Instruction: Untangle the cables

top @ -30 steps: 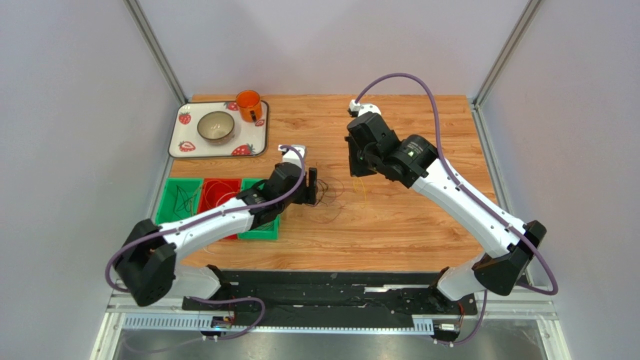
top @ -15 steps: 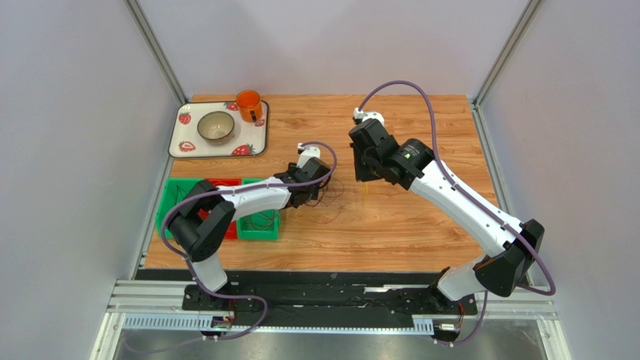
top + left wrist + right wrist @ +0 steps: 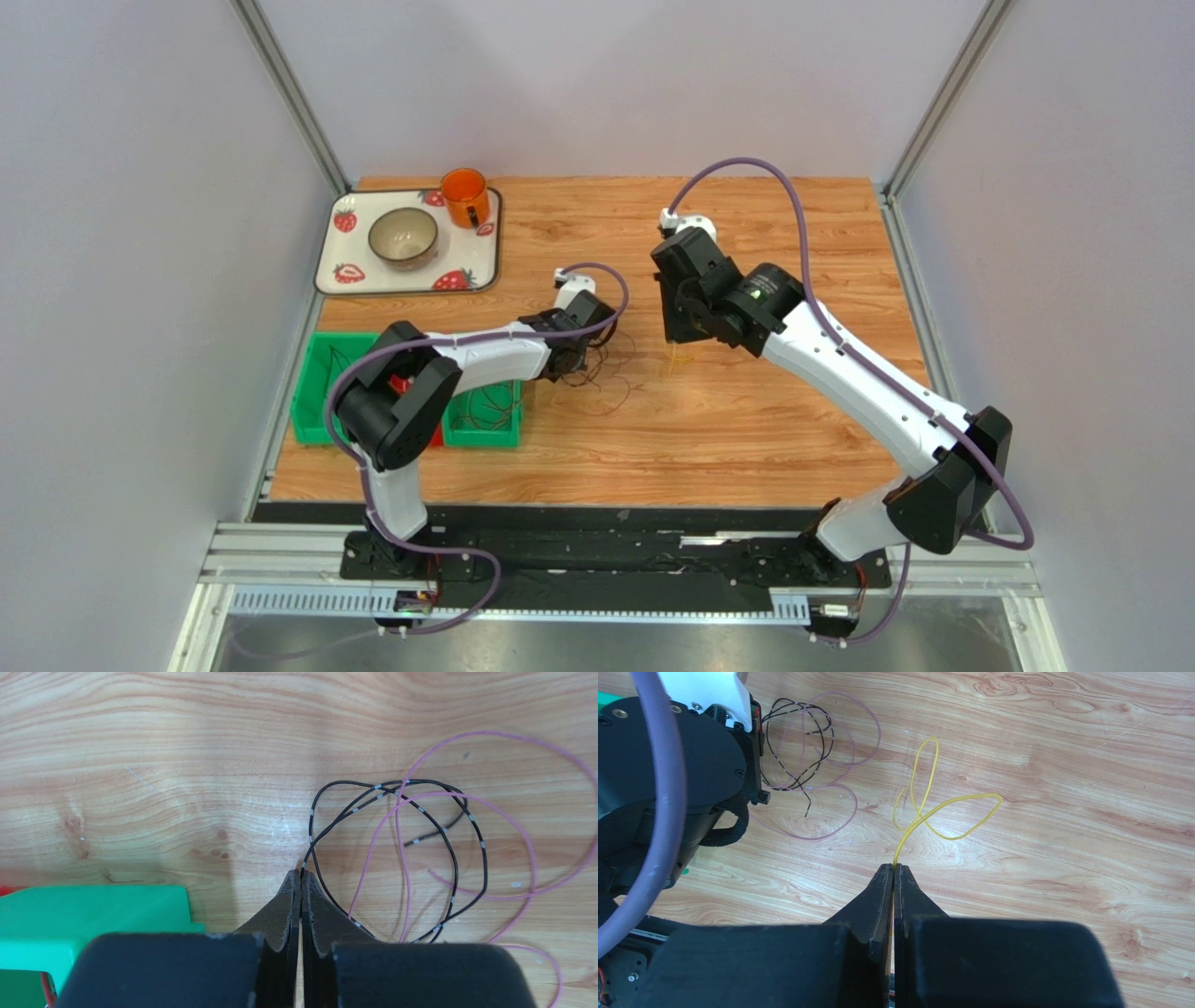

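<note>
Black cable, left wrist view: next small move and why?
Probably draw the left gripper slowly back toward the green bin: it is shut on the black cable, whose loops cross the pink cable. The yellow cable, held by the right gripper, lies apart.

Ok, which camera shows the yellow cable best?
Right wrist: the yellow cable shows in full, loops and all, one end pinched in the right gripper, jaws shut. Top external shows only a faint yellow thread by that gripper; left wrist shows none of it.

Smooth wood-grain table (image 3: pixel 140 756), glossy thin cables (image 3: pixel 311 822), matt green plastic bin (image 3: pixel 91 910).
</note>
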You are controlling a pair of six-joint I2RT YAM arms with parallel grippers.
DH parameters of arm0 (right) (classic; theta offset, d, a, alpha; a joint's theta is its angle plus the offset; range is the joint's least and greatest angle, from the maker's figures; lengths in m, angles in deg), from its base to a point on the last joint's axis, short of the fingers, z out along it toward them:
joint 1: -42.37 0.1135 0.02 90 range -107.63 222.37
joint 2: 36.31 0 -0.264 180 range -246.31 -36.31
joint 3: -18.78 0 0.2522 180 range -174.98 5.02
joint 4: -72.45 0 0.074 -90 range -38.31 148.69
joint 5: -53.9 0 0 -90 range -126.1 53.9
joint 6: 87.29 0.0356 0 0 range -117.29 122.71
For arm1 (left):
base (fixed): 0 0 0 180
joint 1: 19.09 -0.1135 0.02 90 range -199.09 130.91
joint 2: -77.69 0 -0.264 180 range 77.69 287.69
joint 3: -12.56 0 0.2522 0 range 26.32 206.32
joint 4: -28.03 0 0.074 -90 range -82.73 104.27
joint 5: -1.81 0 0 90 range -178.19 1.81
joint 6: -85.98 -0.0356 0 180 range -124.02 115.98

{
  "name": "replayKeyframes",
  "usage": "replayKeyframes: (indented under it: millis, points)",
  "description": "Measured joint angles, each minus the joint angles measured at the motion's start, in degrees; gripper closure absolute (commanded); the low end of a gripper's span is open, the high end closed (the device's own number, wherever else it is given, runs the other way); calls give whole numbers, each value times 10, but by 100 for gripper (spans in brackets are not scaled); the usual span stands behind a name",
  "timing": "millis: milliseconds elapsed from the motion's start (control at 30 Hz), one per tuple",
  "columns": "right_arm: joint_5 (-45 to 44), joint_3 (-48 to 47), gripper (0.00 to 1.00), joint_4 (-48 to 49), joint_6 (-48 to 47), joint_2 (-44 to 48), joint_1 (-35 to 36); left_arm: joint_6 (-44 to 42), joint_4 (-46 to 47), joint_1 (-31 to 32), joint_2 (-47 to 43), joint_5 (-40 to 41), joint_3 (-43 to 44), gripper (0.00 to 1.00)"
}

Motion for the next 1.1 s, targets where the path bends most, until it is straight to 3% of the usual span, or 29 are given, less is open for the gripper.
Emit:
replayKeyframes:
  millis: [267,533,700,767,833,1033,1100]
  points:
    - [0,5,100,3,0,0,-6,1,-19,0,-12,-10,21,100]
    - [-1,7,100,4,0,0,-9,-15,-97,37,-124,11,82,100]
    - [-1,11,100,4,0,2,-11,-50,-92,78,-213,14,120,100]
    - [0,12,100,5,1,3,-11,-52,-156,77,-200,18,188,100]
    - [0,18,100,7,1,8,-12,-61,-160,79,-183,37,219,100]
    - [0,24,100,8,7,22,-14,-105,-193,98,-189,45,184,100]
    - [1,24,100,9,7,28,-14,-126,-214,101,-173,49,191,90]
